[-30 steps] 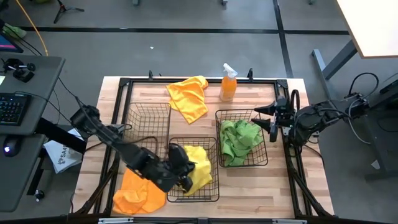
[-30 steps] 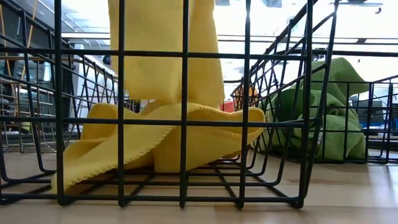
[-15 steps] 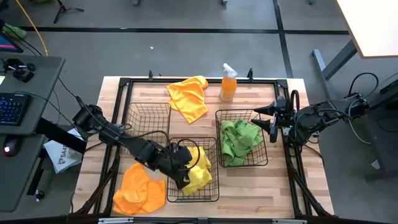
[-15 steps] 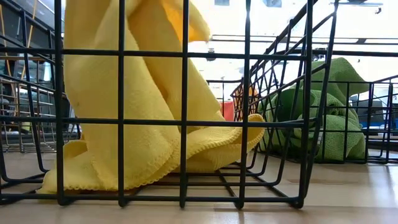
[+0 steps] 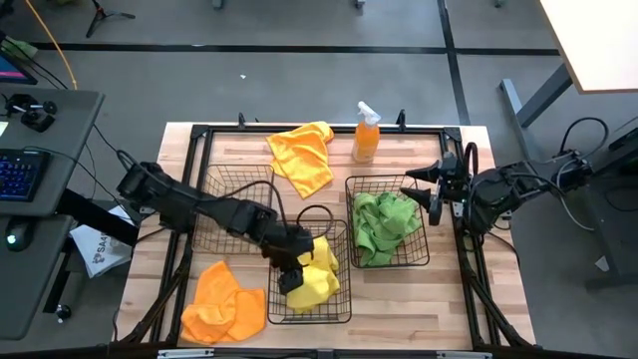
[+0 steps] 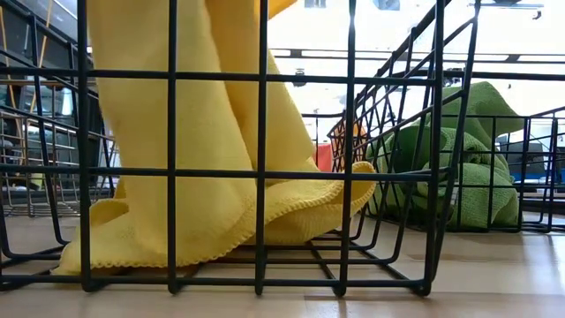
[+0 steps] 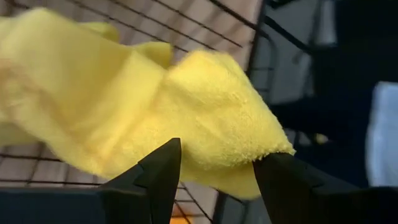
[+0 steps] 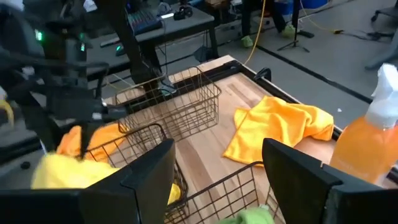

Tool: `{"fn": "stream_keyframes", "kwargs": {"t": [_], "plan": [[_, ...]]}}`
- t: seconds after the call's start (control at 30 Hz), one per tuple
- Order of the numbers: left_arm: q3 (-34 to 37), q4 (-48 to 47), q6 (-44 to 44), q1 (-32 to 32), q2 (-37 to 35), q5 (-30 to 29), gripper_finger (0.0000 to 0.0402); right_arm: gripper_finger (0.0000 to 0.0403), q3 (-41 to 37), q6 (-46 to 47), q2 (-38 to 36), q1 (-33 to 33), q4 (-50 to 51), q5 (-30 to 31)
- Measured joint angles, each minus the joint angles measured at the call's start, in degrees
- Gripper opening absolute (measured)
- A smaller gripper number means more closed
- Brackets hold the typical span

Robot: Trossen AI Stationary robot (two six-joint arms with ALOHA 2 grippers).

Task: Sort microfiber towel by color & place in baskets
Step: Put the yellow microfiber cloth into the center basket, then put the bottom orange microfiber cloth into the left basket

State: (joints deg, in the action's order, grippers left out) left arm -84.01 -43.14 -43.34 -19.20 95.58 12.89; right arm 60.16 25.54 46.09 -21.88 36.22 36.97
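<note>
A yellow towel (image 5: pixel 317 281) is bunched in the middle basket (image 5: pixel 346 307); in the low view the yellow towel (image 6: pixel 177 177) rises from the basket floor past the picture's top. My left gripper (image 5: pixel 292 277) is over this basket, open, with a folded corner of the towel (image 7: pixel 214 130) between its fingertips (image 7: pixel 221 152). Green towels (image 5: pixel 384 227) fill the right basket (image 5: pixel 351 199). One orange towel (image 5: pixel 302 155) lies flat at the far edge, another (image 5: pixel 227 309) at the near left. My right gripper (image 5: pixel 424 189) hovers open by the right basket's far right corner. My left gripper stands open around the yellow towel's folded corner (image 7: pixel 249 149), slanting down into the middle basket from the left. I cannot tell whether either finger touches the cloth.
An empty basket (image 5: pixel 239 179) stands at the far left, under my left arm. An orange spray bottle (image 5: pixel 366 135) stands at the far edge beside the orange towel. Black frame rails (image 5: pixel 189 199) run round the tabletop.
My left gripper has moved a little lower over the middle basket. The yellow towel, which hung as a narrow strip with its lower end on the basket floor, has sunk and bunched wider inside the basket.
</note>
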Motion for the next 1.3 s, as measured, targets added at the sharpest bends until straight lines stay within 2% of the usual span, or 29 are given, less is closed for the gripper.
{"fn": "stream_keyframes", "kwargs": {"t": [0.07,0.23,0.43,0.57,0.63,0.73,0.83,0.93,1.0,1.07,1.2,1.3], "plan": [[-0.06,-0.35,2.11,0.84,-0.08,2.10,0.0183,0.0236,0.00,-1.90,-0.01,0.50,0.02,-0.18],[-0.04,-5.21,6.76,2.72,-0.06,2.09,0.0182,0.0236,0.00,-4.82,0.01,1.15,-1.24,-0.16],[-0.02,-7.80,5.17,2.03,-0.01,2.14,0.0181,0.0236,0.00,1.80,0.01,1.28,-1.74,-2.05],[-0.02,-9.19,12.34,1.52,-0.01,-0.87,0.0182,0.0236,0.00,2.87,0.47,1.28,-1.40,-3.54],[-0.02,-12.58,14.15,1.44,-0.01,-2.29,0.0182,0.0236,0.00,2.46,1.01,1.28,-2.61,-3.58],[-0.87,-19.40,11.38,0.33,-0.17,-1.44,0.0182,0.0236,0.00,4.49,1.74,1.52,-6.45,-3.58],[-1.03,-22.09,12.46,-2.76,-0.67,-4.57,0.0182,0.0236,0.04,4.40,2.22,1.61,-6.38,-5.22],[-0.18,-24.19,15.60,-6.15,-0.73,-14.41,0.0182,0.0236,0.04,3.04,2.77,1.61,-5.57,-5.97],[0.96,-26.35,14.70,-8.19,-0.69,-19.39,0.0182,0.0236,0.04,2.86,3.06,1.61,-5.94,-5.95],[1.61,-29.19,11.09,-10.55,-0.67,-19.56,0.0182,0.0236,0.04,4.41,3.16,1.61,-6.73,-6.12],[1.71,-29.99,5.29,-18.18,-0.92,-12.39,0.0182,0.0236,0.04,9.85,3.14,1.61,-7.73,-8.20],[1.71,-30.34,4.53,-25.47,-1.28,-12.42,0.0182,0.0236,0.04,14.61,3.48,1.61,-7.71,-8.52]]}}
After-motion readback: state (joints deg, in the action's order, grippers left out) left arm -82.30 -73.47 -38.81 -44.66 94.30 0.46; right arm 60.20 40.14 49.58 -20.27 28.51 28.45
